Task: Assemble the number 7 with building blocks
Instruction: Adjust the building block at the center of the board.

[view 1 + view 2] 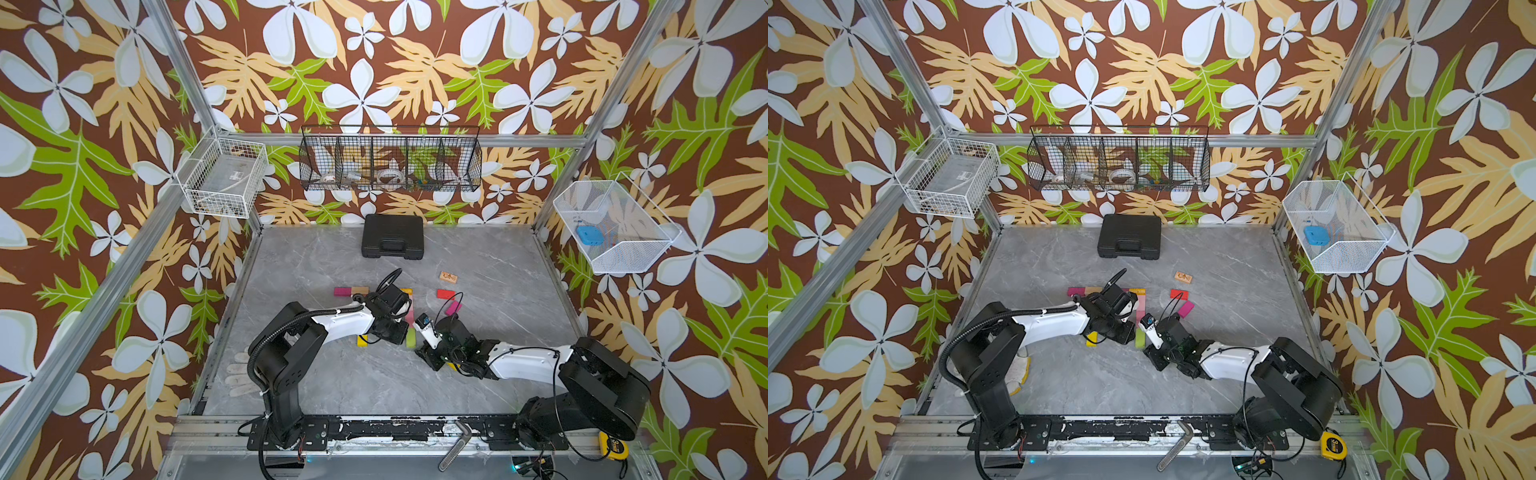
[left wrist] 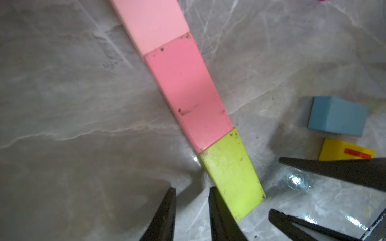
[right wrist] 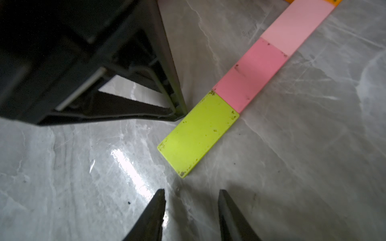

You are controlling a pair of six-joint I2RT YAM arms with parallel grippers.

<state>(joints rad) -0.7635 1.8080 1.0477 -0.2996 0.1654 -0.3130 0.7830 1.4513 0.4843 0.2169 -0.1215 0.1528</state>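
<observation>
A stem of building blocks lies flat on the grey table: a light pink block [image 2: 150,23], a pink block [image 2: 188,91] and a lime green block [image 2: 231,177], end to end. In a top view a magenta block [image 1: 343,291] and a wood block [image 1: 361,289] form a row at the back, partly hidden by the left arm. My left gripper [image 2: 192,188] is open and empty, one finger against the green block's long edge. My right gripper [image 3: 191,190] is open and empty, just short of the green block [image 3: 198,133]. Its fingers [image 2: 334,169] show in the left wrist view.
A blue block [image 2: 337,115] and a yellow red-striped block [image 2: 344,149] lie beside the right gripper. Loose red [image 1: 446,294], magenta [image 1: 453,307] and patterned wood [image 1: 449,276] blocks lie to the right. A black case [image 1: 392,242] stands at the back. Wire baskets hang on the walls.
</observation>
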